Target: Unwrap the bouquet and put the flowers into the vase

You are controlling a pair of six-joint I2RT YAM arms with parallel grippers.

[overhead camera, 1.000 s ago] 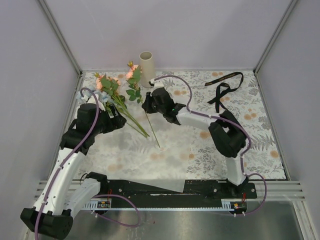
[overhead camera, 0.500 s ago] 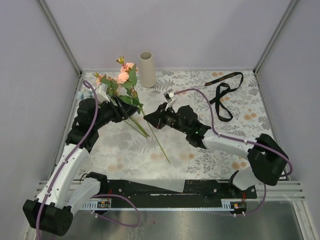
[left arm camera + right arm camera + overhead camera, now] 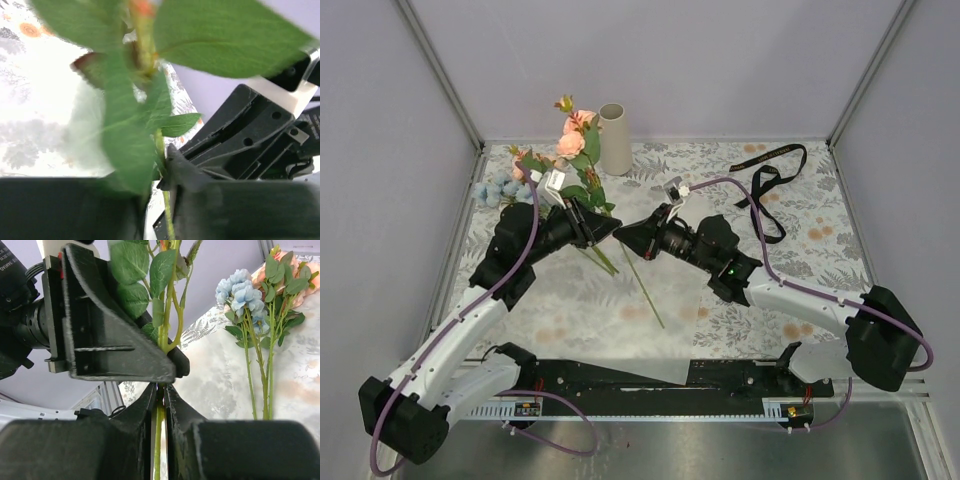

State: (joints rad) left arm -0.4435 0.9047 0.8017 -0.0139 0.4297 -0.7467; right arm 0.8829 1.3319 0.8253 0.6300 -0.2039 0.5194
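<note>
The right pincer (image 3: 624, 235), clamped on one rose (image 3: 570, 142), has lifted it, so it now stands front-left of the vase. The left pincer (image 3: 607, 228) has come across and narrowed round the same rose, but I cannot tell whether it grips yet. This is likely a regrasp before insertion. The other flowers (image 3: 505, 187) lie left of the vase.

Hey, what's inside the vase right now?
No stems stick out of the vase, and its mouth looks empty. Its own wall hides the bottom. The raised flower is outside, beside it.
</note>
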